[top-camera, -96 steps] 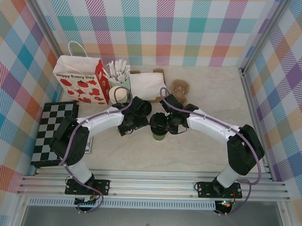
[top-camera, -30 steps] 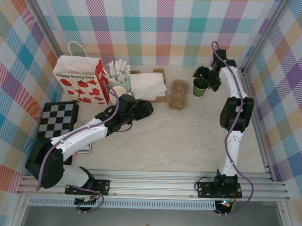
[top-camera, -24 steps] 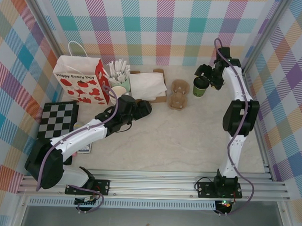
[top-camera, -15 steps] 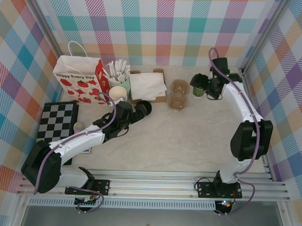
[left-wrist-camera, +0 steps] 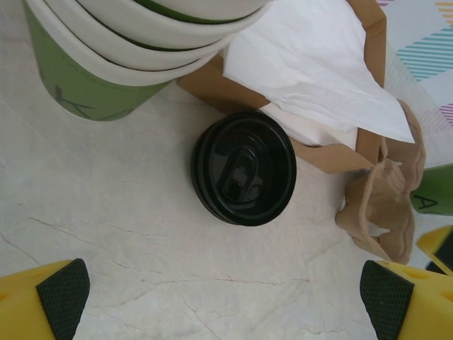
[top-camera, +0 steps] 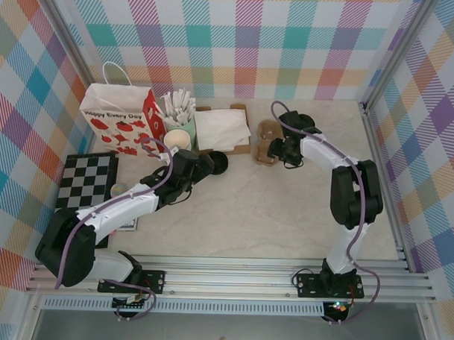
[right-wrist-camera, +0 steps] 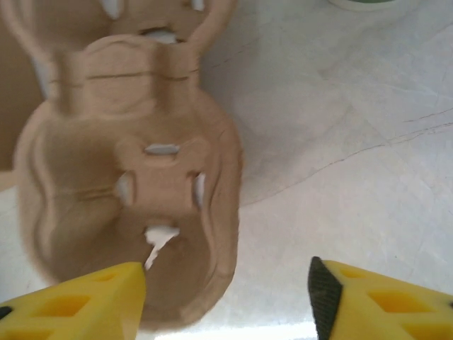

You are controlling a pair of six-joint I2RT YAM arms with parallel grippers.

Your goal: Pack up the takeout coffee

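Note:
The takeout coffee shows as a sliver of green cup (left-wrist-camera: 433,198) at the right edge of the left wrist view, behind the brown pulp cup carrier (left-wrist-camera: 382,205); its base (right-wrist-camera: 368,3) peeks in at the top of the right wrist view. My right gripper (right-wrist-camera: 226,297) (top-camera: 278,153) hovers open over the near end of the carrier (right-wrist-camera: 134,184) (top-camera: 267,134), whose rim lies between the fingers. My left gripper (left-wrist-camera: 226,297) (top-camera: 203,163) is open and holds nothing, just short of a black lid (left-wrist-camera: 244,166) (top-camera: 220,162) lying on the table.
A stack of lidless green cups (left-wrist-camera: 106,64) (top-camera: 177,141) stands left of the lid. Behind it are a brown box of white napkins (top-camera: 221,129), a cup of white sticks (top-camera: 180,112) and a strawberry paper bag (top-camera: 117,121). A checkerboard (top-camera: 84,195) lies far left.
My right gripper has swung left from beside the green cup to the cup carrier, its jaws narrowing. The left gripper has drawn back slightly from the black lid.

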